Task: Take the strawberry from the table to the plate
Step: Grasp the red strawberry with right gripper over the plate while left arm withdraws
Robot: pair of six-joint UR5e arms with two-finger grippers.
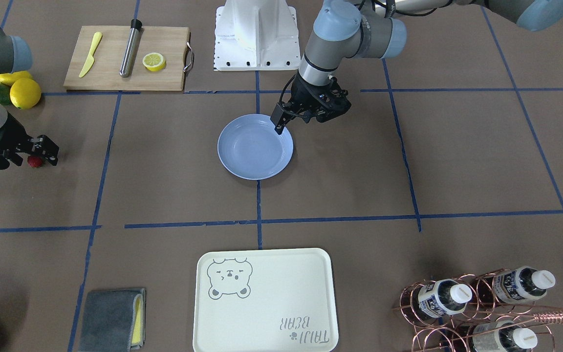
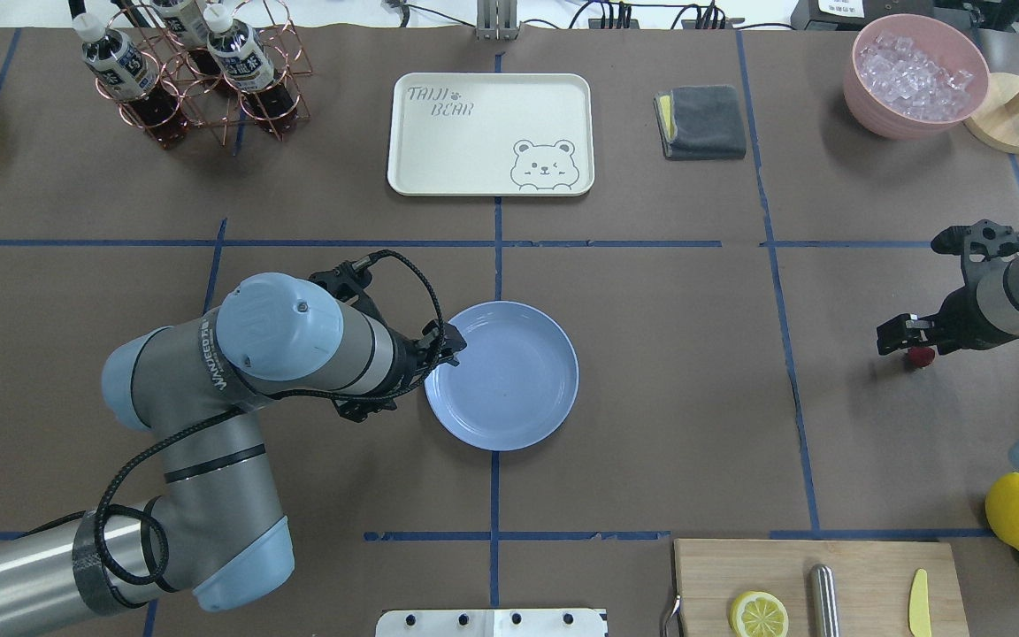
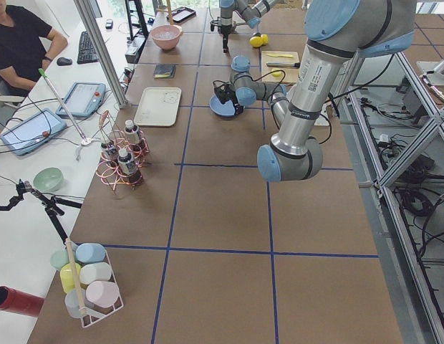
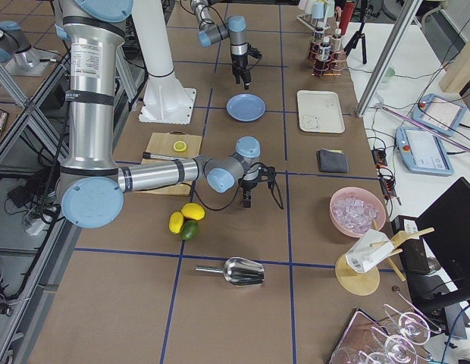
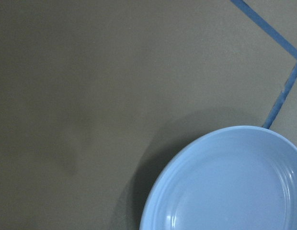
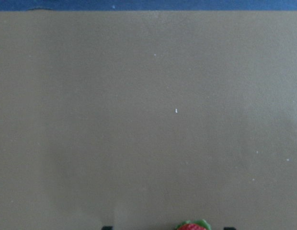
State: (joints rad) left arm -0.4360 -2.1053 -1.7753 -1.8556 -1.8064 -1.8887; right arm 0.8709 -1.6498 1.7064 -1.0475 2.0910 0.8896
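**Strawberry at the right tool, plate mid-counter**

Item 1, strawberry (image 2: 920, 356): I see it lying on the brown-paper counter (image 1: 457, 161), far out on the robot's right and well apart from the plate.

Item 2, right tool (image 1: 35, 157): I log it low over the counter. Its fingers are spread, one on each side of the berry. My right wrist view shows a gap between the berry and each fingertip.

Item 3, plate (image 1: 254, 146): light blue, flat on the counter across a blue tape line.

Item 4, left tool (image 1: 280, 124): I find it over the plate's rim on the robot's left. I cannot tell whether its fingers are spread or pressed together.

Item 5, cutting board (image 1: 110, 73): near the robot's base, carrying a lemon half (image 1: 154, 61).

Item 6, bear tray (image 1: 264, 300): at the far edge, beyond the plate.
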